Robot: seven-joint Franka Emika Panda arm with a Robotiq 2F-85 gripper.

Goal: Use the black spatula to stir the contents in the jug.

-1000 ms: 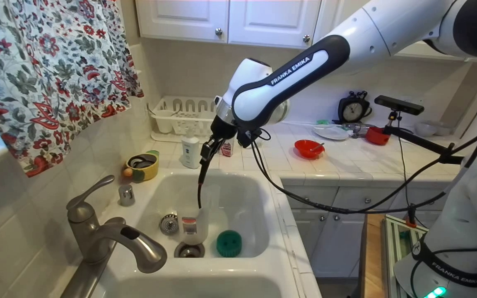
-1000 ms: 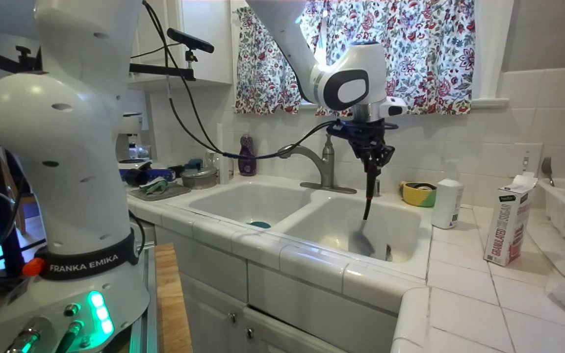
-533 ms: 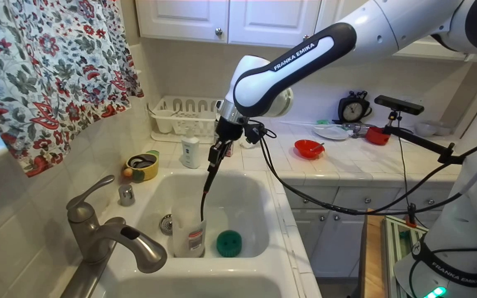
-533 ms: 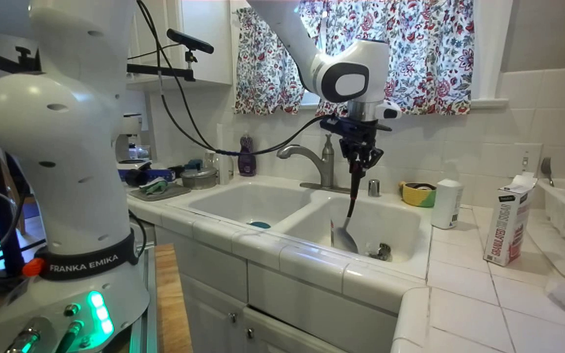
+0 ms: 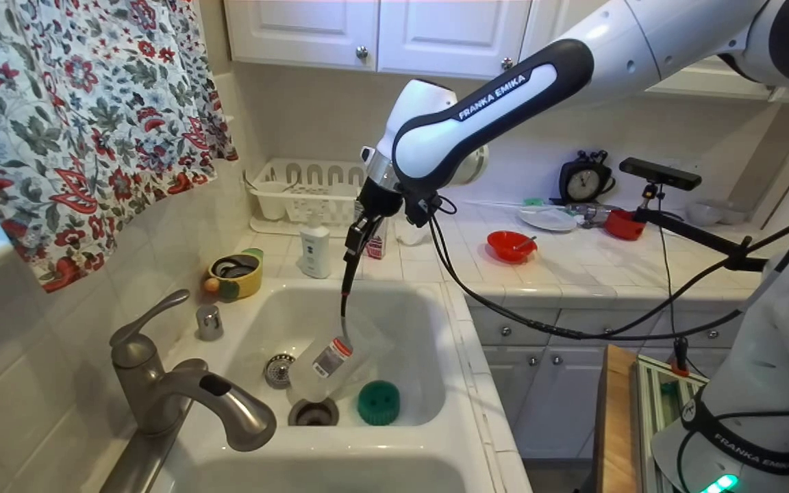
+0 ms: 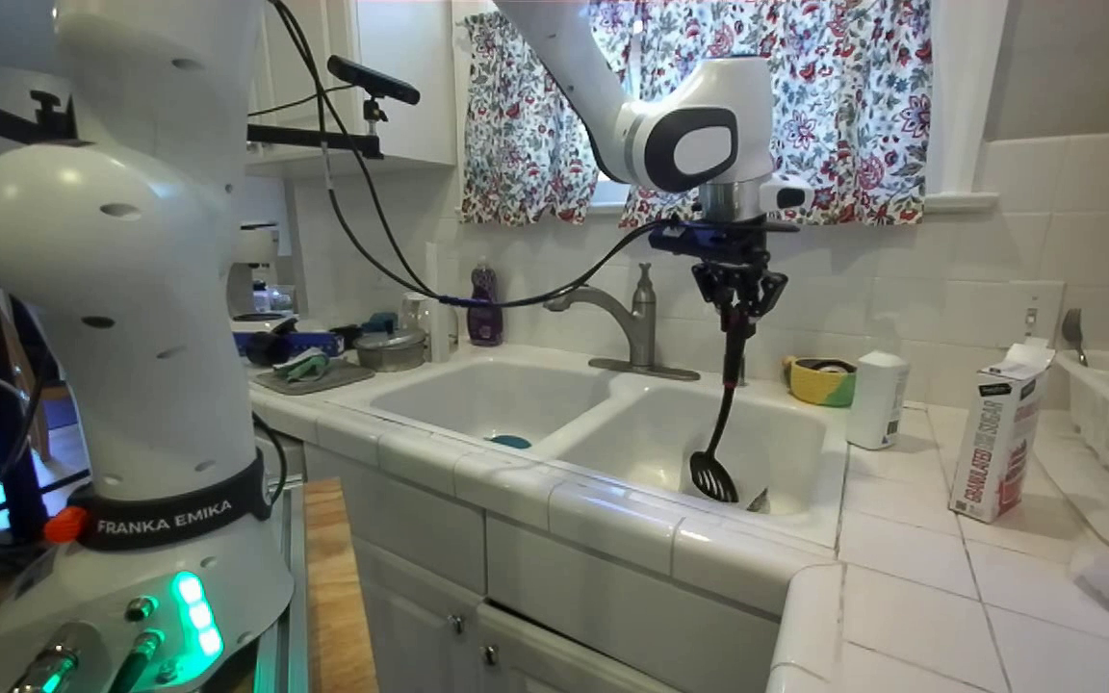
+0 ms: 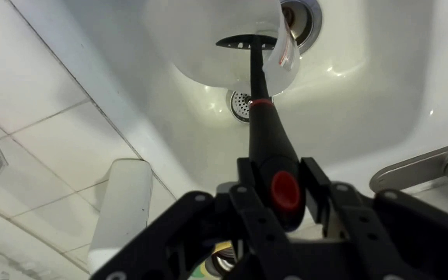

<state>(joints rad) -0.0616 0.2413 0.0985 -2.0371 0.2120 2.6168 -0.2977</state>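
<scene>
In an exterior view, a white fabric curtain with red and blue flowers hangs at left above a square-tiled white wall. On the far side, white panelled cupboards hang on a beige wall, above a white tiled counter and white lower cabinets. In an exterior view, bright light shows past the curtain, a white window frame to its right.

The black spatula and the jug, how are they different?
The black spatula is dark; the jug is pale and cloudy. The spatula is long and thin; the jug is wider and hollow. The gripper holds the spatula, not the jug. Both have a bit of red.
</scene>
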